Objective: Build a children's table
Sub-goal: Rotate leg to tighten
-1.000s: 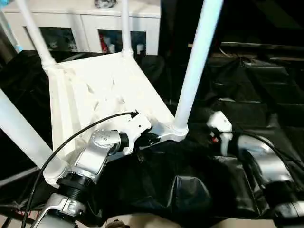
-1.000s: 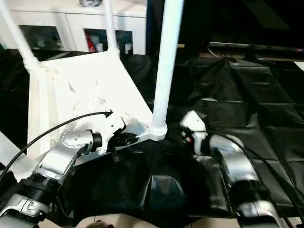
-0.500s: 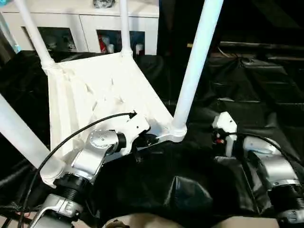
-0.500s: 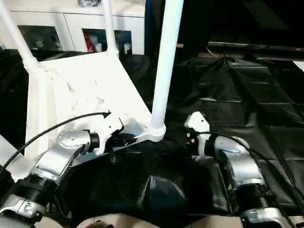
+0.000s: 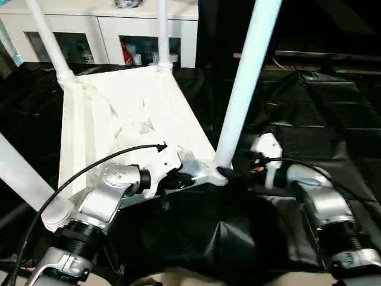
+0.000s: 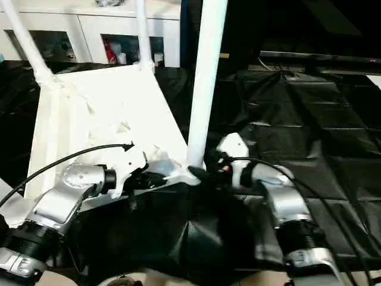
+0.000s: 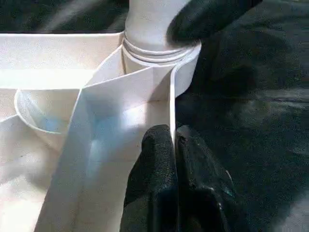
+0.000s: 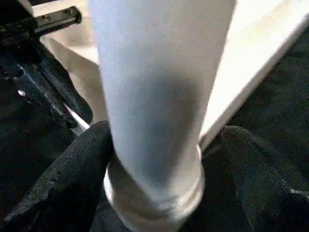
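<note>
Your left pincer [image 7: 174, 159] is clamped tight on the thin edge wall of the tabletop [image 5: 119, 128], just beside the near corner socket [image 7: 161, 60], steadying the piece. Your right pincer [image 8: 159, 159] stands wide open, with one black finger [image 8: 63, 179] touching one side of the near leg [image 5: 244, 83] right above the socket collar and the other finger [image 8: 263, 174] apart on the far side; it grips nothing yet.

The children's table lies upside down on the black sheet [image 5: 321, 119] covering the worktop, ribbed underside up, towards the left and far side, with the white cabinet [image 5: 119, 30] behind it. Two far legs [image 5: 50, 39] stand in their far corner sockets, another leg [image 5: 18, 173] crosses the near left edge of the head views, and the near leg rises from the corner between your two pincers.

You look to be at the seating of this last leg. The ringed collar suggests it is in the socket, though you cannot tell how deep. Next, close the right pincer around the tube low down and press or twist it home, while the left hold keeps the tabletop from sliding on the slick sheet.
</note>
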Robot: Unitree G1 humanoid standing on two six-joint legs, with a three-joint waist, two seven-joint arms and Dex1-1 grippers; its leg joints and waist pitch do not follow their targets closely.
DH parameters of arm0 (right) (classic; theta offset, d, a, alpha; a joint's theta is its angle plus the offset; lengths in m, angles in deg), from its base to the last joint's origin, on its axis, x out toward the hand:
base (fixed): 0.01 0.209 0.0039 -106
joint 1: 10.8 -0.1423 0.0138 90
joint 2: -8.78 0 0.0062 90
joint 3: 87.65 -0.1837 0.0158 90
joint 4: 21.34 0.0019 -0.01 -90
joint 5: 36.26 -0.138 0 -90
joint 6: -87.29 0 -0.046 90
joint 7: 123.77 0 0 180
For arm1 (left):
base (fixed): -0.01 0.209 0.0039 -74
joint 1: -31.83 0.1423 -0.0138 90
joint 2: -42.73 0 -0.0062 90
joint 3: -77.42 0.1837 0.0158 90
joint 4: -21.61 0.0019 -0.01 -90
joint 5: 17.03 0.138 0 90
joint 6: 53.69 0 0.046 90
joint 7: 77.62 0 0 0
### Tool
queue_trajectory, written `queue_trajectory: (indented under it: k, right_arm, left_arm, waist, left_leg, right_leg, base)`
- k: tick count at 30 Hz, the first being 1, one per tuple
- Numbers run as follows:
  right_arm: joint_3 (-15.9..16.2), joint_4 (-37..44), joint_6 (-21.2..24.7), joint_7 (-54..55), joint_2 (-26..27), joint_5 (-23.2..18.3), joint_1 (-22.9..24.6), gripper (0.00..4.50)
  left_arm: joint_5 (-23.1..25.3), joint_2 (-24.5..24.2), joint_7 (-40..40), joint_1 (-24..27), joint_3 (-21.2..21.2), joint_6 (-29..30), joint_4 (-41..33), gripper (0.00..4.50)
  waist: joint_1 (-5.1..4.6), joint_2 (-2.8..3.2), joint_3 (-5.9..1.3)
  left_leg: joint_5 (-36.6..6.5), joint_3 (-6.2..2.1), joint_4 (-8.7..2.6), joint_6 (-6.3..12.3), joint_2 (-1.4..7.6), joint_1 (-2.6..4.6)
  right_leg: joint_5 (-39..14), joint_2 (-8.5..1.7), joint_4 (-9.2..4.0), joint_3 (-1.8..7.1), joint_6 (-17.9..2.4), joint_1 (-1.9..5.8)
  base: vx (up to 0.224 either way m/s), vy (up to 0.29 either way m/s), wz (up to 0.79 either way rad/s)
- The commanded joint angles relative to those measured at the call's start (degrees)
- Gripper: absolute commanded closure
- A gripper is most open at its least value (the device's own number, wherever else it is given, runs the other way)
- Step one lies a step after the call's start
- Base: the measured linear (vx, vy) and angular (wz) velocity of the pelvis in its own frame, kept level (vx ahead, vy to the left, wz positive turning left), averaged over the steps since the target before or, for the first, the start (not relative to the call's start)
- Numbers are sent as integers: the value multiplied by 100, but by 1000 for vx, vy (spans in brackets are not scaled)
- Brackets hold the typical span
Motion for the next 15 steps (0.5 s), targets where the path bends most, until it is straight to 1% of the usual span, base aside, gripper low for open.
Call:
queue_trajectory:
  k: [1, 3, 5, 7, 9, 11, 13, 14, 15]
  right_arm:
    - [7, -49, -48, -20, -23, 45, -112, 86]
    - [38, -154, -74, -50, 6, 55, -183, 113]
    - [50, -245, -98, -88, 28, 50, -246, 126]
    - [49, -263, -103, -97, 32, 48, -260, 144]
    - [54, -288, -102, -169, 45, 6, -284, 165]
    - [80, -306, -93, -226, 48, -15, -294, 170]
    - [111, -323, -83, -271, 62, -26, -288, 203]
    - [124, -342, -75, -291, 78, -37, -282, 203]
    - [122, -386, -35, -251, 160, -65, -268, 207]
  left_arm:
    - [-177, 23, -158, 87, 106, -71, -89, 450]
    - [-179, -10, -169, 92, 105, -66, -90, 450]
    - [-187, -30, -172, 90, 108, -57, -87, 450]
    - [-189, -32, -172, 89, 109, -50, -88, 450]
    - [-192, -52, -190, 93, 108, -39, -93, 450]
    - [-198, -72, -202, 97, 102, -41, -83, 450]
    - [-196, -88, -198, 96, 97, -50, -69, 450]
    - [-196, -92, -179, 97, 93, -47, -64, 450]
    - [-194, -83, -110, 91, 65, -23, -41, 450]
  waist:
    - [-8, -75, -372]
    - [-16, -77, -367]
    - [-18, -74, -359]
    - [-22, -76, -363]
    - [-23, -81, -368]
    - [-19, -78, -371]
    - [-17, -80, -376]
    - [-20, -88, -375]
    - [-18, -82, -375]
  left_leg:
    - [-460, -162, -293, 577, 371, 67]
    - [-528, -168, -297, 522, 375, 66]
    - [-613, -166, -300, 477, 373, 73]
    - [-610, -165, -299, 453, 371, 71]
    - [-567, -164, -296, 464, 368, 71]
    - [-548, -163, -291, 482, 366, 65]
    - [-507, -164, -288, 496, 367, 68]
    - [-497, -161, -286, 504, 365, 63]
    - [-490, -162, -285, 515, 366, 62]
  right_leg:
    - [-397, -542, -351, 321, -1296, 269]
    - [-488, -542, -354, 321, -1280, 270]
    - [-599, -548, -368, 325, -1263, 264]
    - [-597, -554, -368, 331, -1256, 269]
    - [-526, -548, -356, 332, -1254, 273]
    - [-498, -552, -351, 329, -1260, 278]
    - [-462, -544, -340, 325, -1262, 274]
    - [-439, -543, -339, 327, -1262, 276]
    - [-422, -550, -337, 328, -1269, 275]
  base:
    - [0, 0, 0]
    - [0, 0, 0]
    - [0, 0, 0]
    - [0, 0, 0]
    - [0, 0, 0]
    - [0, 0, 0]
    - [0, 0, 0]
    - [0, 0, 0]
    - [0, 0, 0]
